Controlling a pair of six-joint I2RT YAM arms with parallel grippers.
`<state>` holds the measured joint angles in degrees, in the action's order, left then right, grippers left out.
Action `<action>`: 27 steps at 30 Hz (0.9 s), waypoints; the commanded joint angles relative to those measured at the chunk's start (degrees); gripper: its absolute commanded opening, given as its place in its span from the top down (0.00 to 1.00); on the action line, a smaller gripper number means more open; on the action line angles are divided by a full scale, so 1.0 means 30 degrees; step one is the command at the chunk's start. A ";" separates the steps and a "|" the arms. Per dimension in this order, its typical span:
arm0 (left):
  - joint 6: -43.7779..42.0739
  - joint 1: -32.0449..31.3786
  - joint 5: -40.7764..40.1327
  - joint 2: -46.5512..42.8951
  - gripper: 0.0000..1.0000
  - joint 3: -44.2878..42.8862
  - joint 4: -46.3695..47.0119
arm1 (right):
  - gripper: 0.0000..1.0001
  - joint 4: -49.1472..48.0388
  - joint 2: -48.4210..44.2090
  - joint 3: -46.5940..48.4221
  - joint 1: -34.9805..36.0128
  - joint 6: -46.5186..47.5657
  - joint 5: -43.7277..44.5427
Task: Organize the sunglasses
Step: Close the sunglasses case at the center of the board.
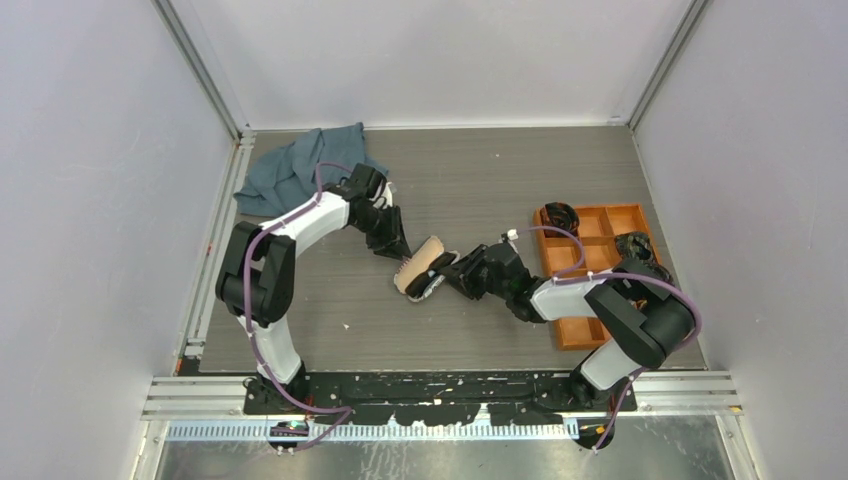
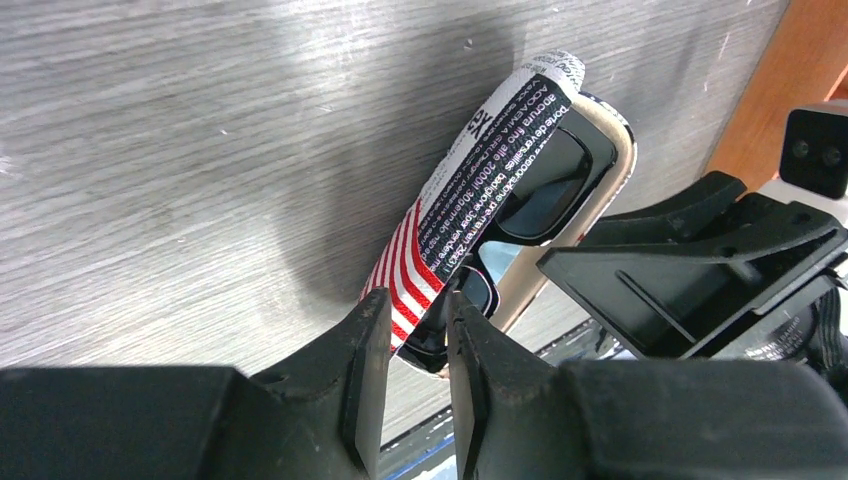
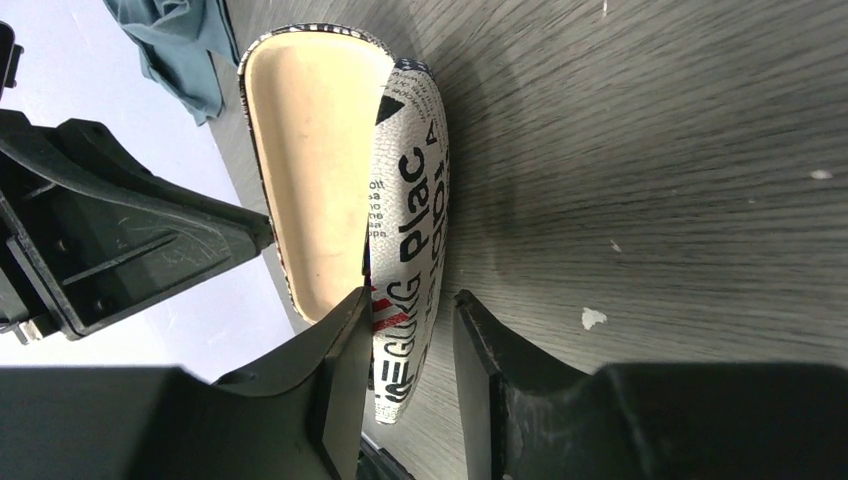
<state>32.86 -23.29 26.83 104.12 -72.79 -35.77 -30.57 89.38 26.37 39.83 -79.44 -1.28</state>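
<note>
The white patterned case (image 1: 425,265) lies open in the middle of the table. The black sunglasses (image 2: 545,175) rest inside it, between the printed shell (image 2: 480,180) and the beige-lined lid. My left gripper (image 2: 418,310) is at the case's end, with its fingers slightly open; in the top view it (image 1: 398,250) is at the case's upper-left end. My right gripper (image 3: 411,300) is open and straddles the printed shell (image 3: 410,220). Its left finger is against the shell and its right finger stands apart. The sunglasses are hidden in the right wrist view.
An orange compartment tray (image 1: 585,335) stands at the right with black coiled bundles (image 1: 560,215) in its far cells. A grey-blue cloth (image 1: 300,165) lies crumpled at the back left. The two grippers face each other closely across the case.
</note>
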 commanded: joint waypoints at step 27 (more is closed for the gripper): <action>-0.0530 -0.0087 0.2472 0.1297 0.79 -0.0828 0.0335 | 0.70 0.0305 -0.0795 0.0375 -0.0036 0.0640 -0.0027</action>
<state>30.13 -23.27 29.56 107.68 -75.61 -36.73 -29.34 87.59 25.96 39.83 -78.22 -1.41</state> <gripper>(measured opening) 0.209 0.314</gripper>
